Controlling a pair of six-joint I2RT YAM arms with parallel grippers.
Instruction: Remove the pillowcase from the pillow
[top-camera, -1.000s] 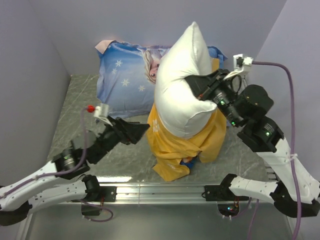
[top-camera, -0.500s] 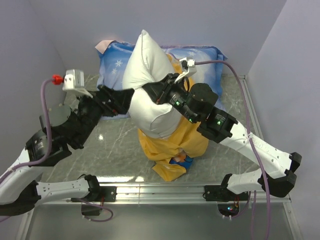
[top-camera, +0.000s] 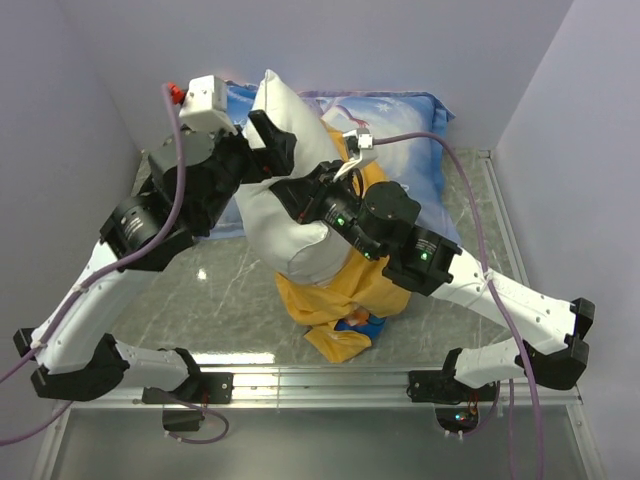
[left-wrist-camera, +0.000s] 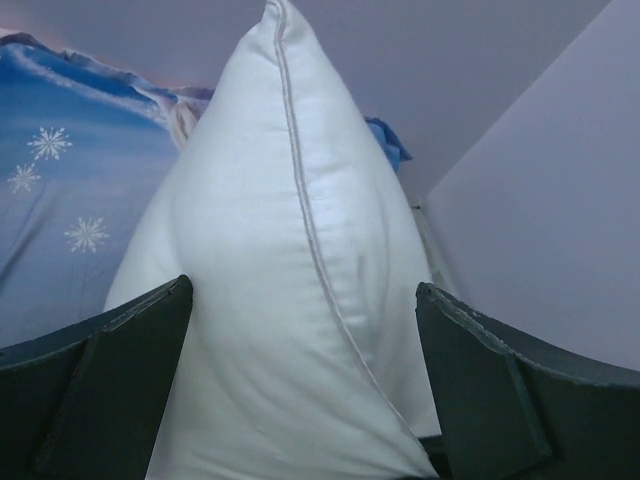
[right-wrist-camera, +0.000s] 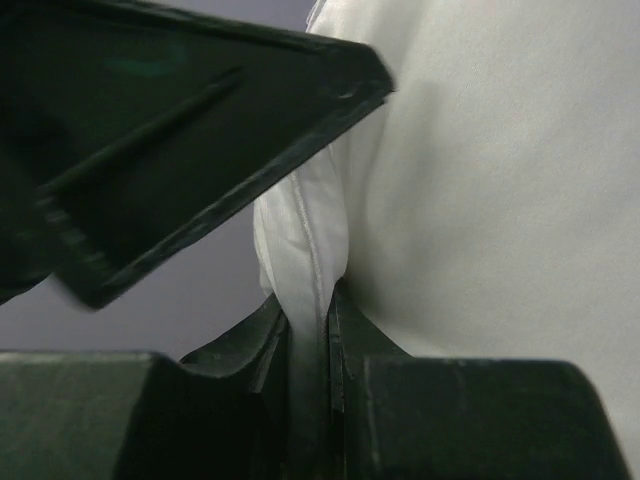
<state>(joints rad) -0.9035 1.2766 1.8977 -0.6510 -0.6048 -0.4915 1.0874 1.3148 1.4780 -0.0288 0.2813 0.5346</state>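
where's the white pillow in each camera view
Top external: the pillow stands upright at upper centre, above the bunched pillowcase.
Left wrist: fills the centre, between the fingers of the open left end effector.
Right wrist: right side, a fold pinched in the right end effector.
Shared landmark: the blue snowflake pillow, behind it in top external, at left in left wrist; not in right wrist.

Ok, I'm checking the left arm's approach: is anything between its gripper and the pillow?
Nothing visible. The left gripper is open and straddles the bare pillow, with no fabric between. The pillowcase is bunched lower down, and the right gripper pinches the pillow's seam.
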